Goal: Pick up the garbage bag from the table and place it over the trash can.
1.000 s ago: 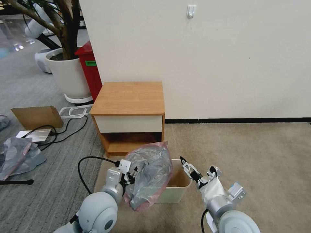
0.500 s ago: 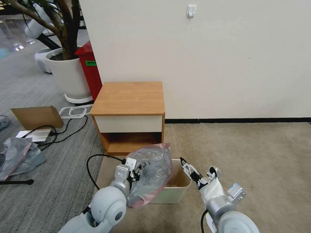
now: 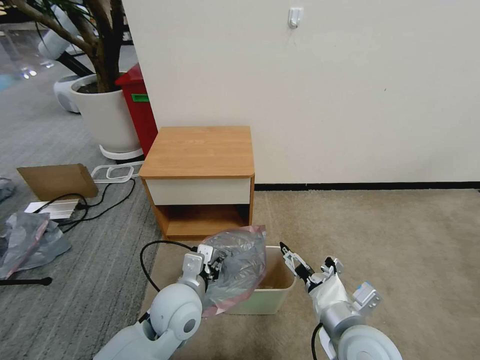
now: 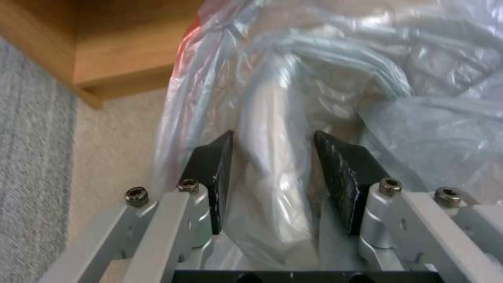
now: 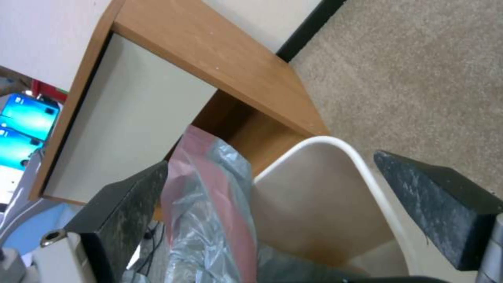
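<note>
Held the garbage bag (image 3: pixel 240 265) in the left gripper (image 3: pixel 212 265), jaws part open around a bunched fold of film that ran lengthwise between the pads (image 4: pixel 335 169). Hung crumpled over the robot's-left side of the trash can (image 3: pixel 260 302), off the floor, long axis slanting from near-left up to far-right, pink band along the upper and lower edges. Covered that side of the rim only; left the right part of the opening bare, so not yet spread over the mouth.

Kept the right gripper (image 3: pixel 292 260) just beside the bin's right rim, jaws wide open and empty, aimed toward the bag. Lay just to that gripper's left, beyond the open half of the bin, with the pink-banded edge (image 5: pixel 210 184) nearest its left pad. Judged the right arm the nearer one for taking that free edge and drawing it over the bare rim.

Stood beyond the bin, against the wall: the table (image 3: pixel 200 150), top bare.
</note>
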You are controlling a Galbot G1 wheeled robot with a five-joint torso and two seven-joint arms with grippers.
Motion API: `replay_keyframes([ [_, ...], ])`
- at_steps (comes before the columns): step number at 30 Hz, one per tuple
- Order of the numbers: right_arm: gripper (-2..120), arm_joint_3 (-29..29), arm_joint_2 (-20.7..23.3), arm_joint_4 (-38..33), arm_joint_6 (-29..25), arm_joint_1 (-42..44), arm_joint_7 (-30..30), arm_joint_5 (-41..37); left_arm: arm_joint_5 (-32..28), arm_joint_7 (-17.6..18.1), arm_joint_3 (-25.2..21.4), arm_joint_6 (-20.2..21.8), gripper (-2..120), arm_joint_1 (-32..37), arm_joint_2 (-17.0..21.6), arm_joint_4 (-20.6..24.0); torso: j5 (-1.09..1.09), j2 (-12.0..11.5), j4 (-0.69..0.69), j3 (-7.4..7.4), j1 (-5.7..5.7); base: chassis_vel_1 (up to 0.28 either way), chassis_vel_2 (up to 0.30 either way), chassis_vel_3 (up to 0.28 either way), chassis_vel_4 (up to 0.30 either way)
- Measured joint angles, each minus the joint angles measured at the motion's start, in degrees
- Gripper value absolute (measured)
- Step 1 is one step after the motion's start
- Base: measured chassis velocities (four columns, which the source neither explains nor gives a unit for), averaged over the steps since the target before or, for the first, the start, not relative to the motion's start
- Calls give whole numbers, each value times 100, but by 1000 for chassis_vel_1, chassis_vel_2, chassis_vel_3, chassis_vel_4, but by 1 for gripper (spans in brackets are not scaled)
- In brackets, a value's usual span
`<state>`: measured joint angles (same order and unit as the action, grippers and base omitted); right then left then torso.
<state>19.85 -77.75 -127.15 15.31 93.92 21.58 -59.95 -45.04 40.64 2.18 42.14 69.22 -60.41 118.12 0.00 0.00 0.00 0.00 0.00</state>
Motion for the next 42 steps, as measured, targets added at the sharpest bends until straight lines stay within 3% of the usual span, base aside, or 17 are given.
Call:
replay_keyframes([
  [11, 100, -6, 8, -16, -4, 4, 0, -4, -168, 208, 57, -1, 39, 15, -127, -97, 0, 0, 0, 0, 0, 0, 0, 0, 0],
  [19, 100, -40, 35, -60, 2, -120, -3, 73, -170, 113, 20, -18, 13, 58, -132, -24, 0, 0, 0, 0, 0, 0, 0, 0, 0],
  [21, 100, -46, 98, -43, -4, -178, -261, 530, -70, -290, -54, -288, 6, 145, -95, 51, -1, 0, 0, 0, 0, 0, 0, 0, 0],
  [22, 100, -46, 98, -43, -4, -178, -261, 530, -70, -290, -54, -288, 6, 145, -95, 51, -1, 0, 0, 0, 0, 0, 0, 0, 0],
  [25, 100, -17, 238, -119, 68, -203, -881, 1348, 288, -891, -163, -735, 5, 305, -28, 116, 0, 0, 0, 0, 0, 0, 0, 0, 0],
  [31, 100, -39, 502, -493, 572, -156, -1390, 1845, 449, -1402, -343, -1015, 5, 525, 12, 348, 0, 0, 0, 0, 0, 0, 0, 0, 0],
  [38, 100, -114, 541, -325, 614, -306, -1421, 2502, 509, -1627, -479, -1113, 5, 656, 83, 529, 1, 0, 0, 0, 0, 0, 0, 0, 0],
  [42, 92, -143, 526, -277, 579, -376, -1419, 2559, 503, -1647, -522, -1123, 5, 682, 113, 584, 0, 0, 0, 0, 0, 0, 0, 0, 0],
])
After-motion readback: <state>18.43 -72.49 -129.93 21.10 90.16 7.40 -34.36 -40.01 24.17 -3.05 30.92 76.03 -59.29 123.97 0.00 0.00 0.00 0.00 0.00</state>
